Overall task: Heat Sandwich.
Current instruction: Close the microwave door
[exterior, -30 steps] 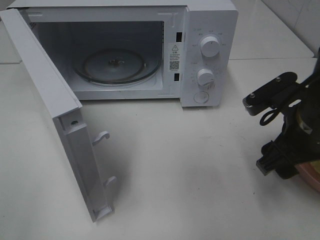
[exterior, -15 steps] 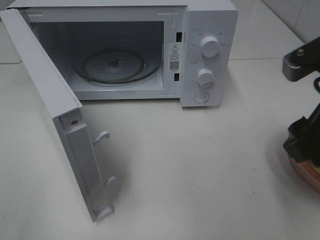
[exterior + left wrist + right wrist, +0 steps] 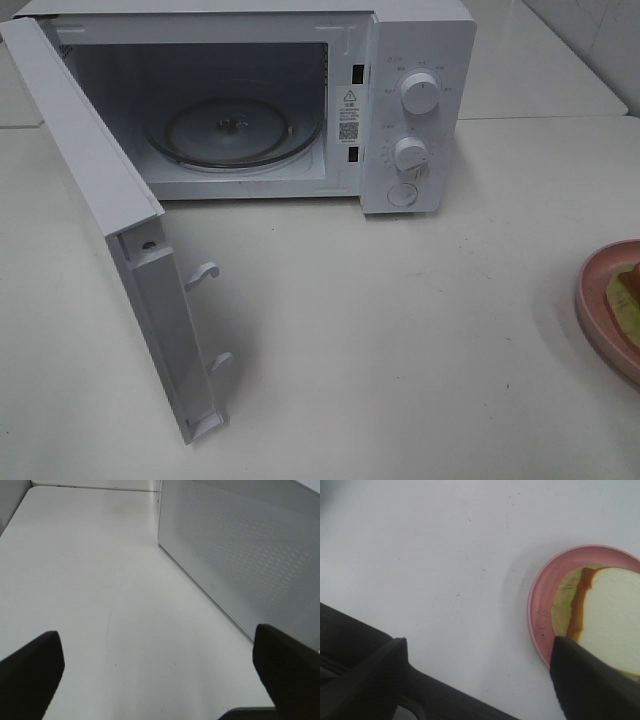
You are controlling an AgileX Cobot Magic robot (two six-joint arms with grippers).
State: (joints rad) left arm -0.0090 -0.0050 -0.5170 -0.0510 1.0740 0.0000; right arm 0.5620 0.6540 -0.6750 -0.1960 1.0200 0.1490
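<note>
From above, the microwave [image 3: 240,100] sits at twelve o'clock with its door [image 3: 110,240] swung wide and turntable [image 3: 235,130] bare, ready for loading, while the sandwich [image 3: 628,298] waits on its pink plate [image 3: 598,300] at three o'clock on the bench [image 3: 400,350]. The left gripper [image 3: 155,675] hovers wide open and empty beside the door. The right gripper [image 3: 480,680] hangs tilted above the bench, jaws spread and holding nothing, one finger overlapping the plate's edge.

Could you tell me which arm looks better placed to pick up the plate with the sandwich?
The right arm, most likely. Its open claw hangs right beside the pink plate holding the sandwich. The left claw, also open, sees only bare table and the microwave door, far across the table.
</note>
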